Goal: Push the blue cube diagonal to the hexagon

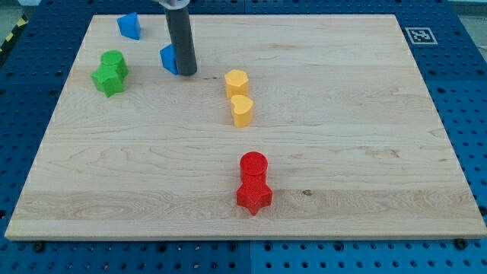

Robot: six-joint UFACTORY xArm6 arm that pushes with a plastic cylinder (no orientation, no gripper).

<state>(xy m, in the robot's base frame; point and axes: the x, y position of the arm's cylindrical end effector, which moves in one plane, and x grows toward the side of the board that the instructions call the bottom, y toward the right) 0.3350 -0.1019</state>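
Blue pegboard surrounds a pale wooden tabletop (342, 152) that fills most of the view, with a small black-and-white marker tag (419, 35) at its top right corner. The arm carries no pincer, so none can be reported as apart or together; it ends in a straight dark rod coming down from the view's top, and the rod's tip (187, 74) rests on the wood in the upper left part of the board. The blue cube (168, 58) sits just to the left of the tip, touching the rod or nearly so, and is partly hidden behind it. Another blue block (129, 26), of an angular shape hard to make out, lies farther up and to the left near the top edge. At the view's left, a green cylinder (113, 62) and a green star-like block (108, 80) touch each other. To the right of the tip, near the board's middle, a yellow hexagon (237, 81) stands just above a yellow heart-like block (242, 110), the two touching. Well below them, near the bottom edge, a red cylinder (253, 166) touches a red star (254, 197).
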